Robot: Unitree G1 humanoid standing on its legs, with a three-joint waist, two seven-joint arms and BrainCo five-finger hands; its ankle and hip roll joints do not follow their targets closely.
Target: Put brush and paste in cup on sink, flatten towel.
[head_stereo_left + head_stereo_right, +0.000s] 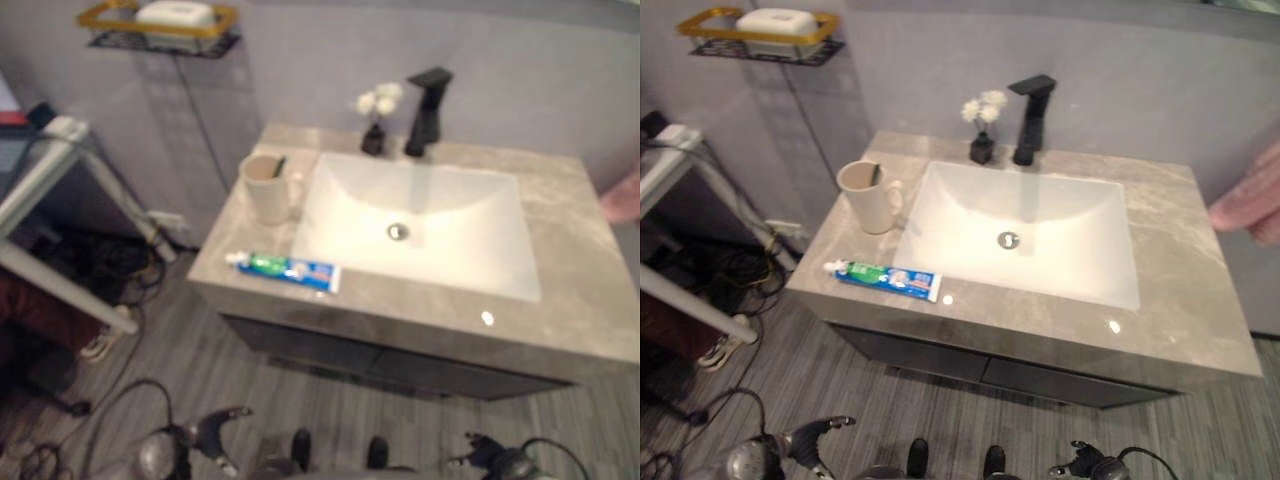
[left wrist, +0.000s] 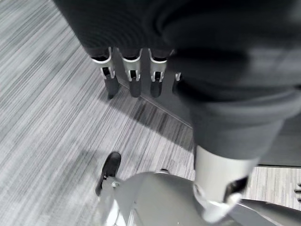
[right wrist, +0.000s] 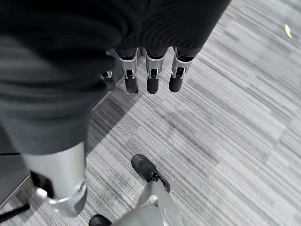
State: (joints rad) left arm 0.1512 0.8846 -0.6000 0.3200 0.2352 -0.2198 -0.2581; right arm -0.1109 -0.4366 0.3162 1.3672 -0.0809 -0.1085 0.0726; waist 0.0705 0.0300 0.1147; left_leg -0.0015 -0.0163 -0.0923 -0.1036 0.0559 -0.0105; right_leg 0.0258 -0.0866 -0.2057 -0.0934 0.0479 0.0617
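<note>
A cream cup [image 1: 268,187] stands on the grey counter [image 1: 570,290] left of the white basin [image 1: 420,225], with a dark brush handle [image 1: 279,166] sticking out of it. The paste tube [image 1: 285,270], blue, green and white, lies flat near the counter's front left edge. A pink towel [image 1: 1250,200] hangs at the right edge, partly cut off. My left hand [image 2: 134,80] and right hand [image 3: 153,77] hang low over the striped floor in front of the cabinet, fingers straight and holding nothing.
A black faucet [image 1: 425,110] and a small vase of white flowers [image 1: 375,125] stand behind the basin. A wall shelf with soap [image 1: 165,22] is at the upper left. A white-framed table [image 1: 50,180], cables and a shoe [image 1: 97,345] lie at the left.
</note>
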